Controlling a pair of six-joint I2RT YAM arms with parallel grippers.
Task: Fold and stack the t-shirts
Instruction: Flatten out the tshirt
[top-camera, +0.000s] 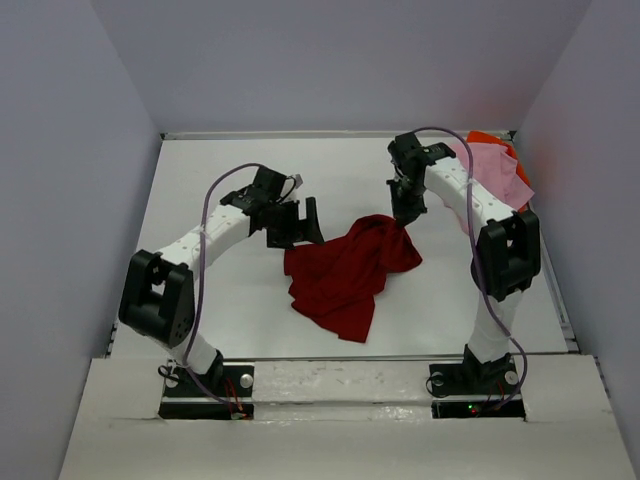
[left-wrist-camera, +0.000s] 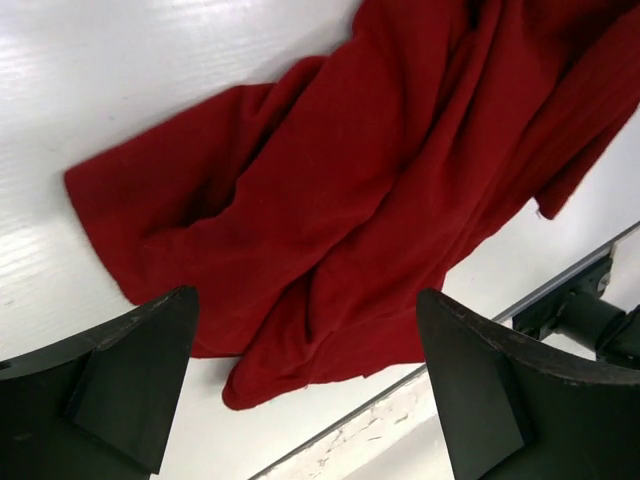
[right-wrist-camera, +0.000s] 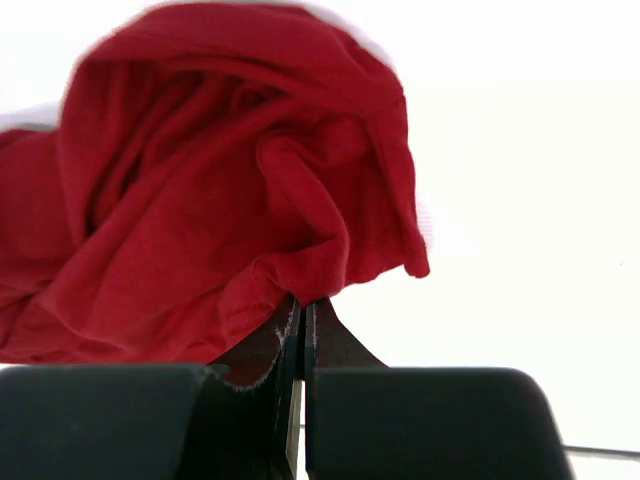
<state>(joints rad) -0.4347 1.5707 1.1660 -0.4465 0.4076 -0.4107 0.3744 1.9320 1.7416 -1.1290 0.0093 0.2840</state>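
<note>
The dark red t-shirt (top-camera: 345, 270) lies crumpled in the middle of the table. My right gripper (top-camera: 407, 216) is shut on its far right edge (right-wrist-camera: 300, 285) and lifts that part a little. My left gripper (top-camera: 300, 222) is open and empty, just left of the shirt; its wrist view looks down on the red cloth (left-wrist-camera: 350, 200) between the spread fingers (left-wrist-camera: 480, 390). The light pink t-shirt (top-camera: 495, 175) lies at the far right on top of the bright orange t-shirt (top-camera: 490, 140), partly hidden by my right arm.
The table (top-camera: 230, 170) is white with grey walls on three sides. A metal rail (left-wrist-camera: 480, 335) runs along the near edge by the arm bases.
</note>
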